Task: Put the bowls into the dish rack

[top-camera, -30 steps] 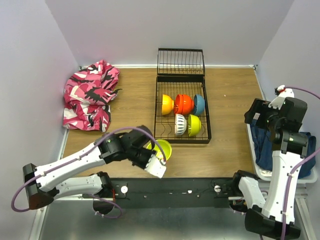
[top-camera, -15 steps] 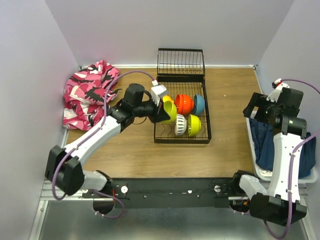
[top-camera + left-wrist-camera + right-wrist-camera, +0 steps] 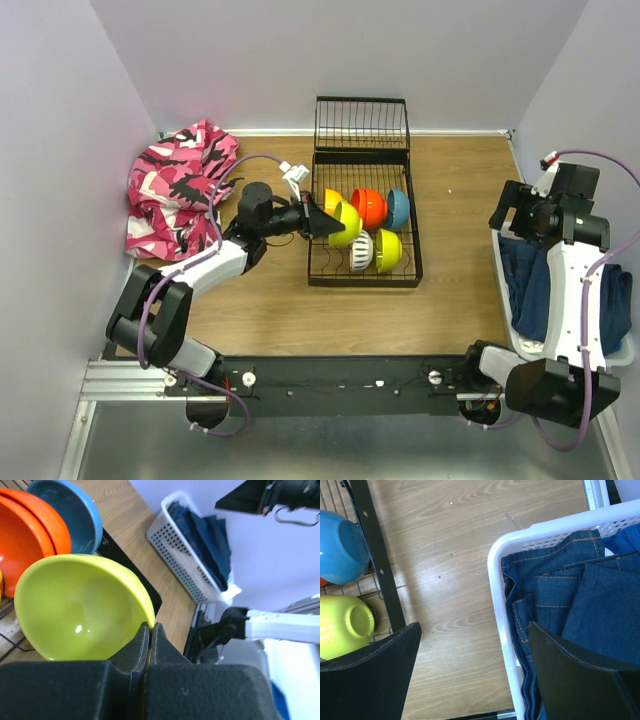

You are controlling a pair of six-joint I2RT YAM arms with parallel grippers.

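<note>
One pinch: left gripper (image 3: 150,630) clamped on rim of glossy lime-green plastic bowl (image 3: 80,607), held over black wire dish rack (image 3: 362,283). Prob light, stiff, slick, so thin rim grip could slip; right gripper (image 3: 472,672) wide apart

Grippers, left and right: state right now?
Left gripper: shut on the rim of the glossy lime green plastic bowl.
Right gripper: open, holding nothing.

Blue bowl (image 3: 340,545), lime bowl (image 3: 342,625) in black rack (image 3: 375,550) — white basket (image 3: 560,522) of denim (image 3: 580,595)
</note>
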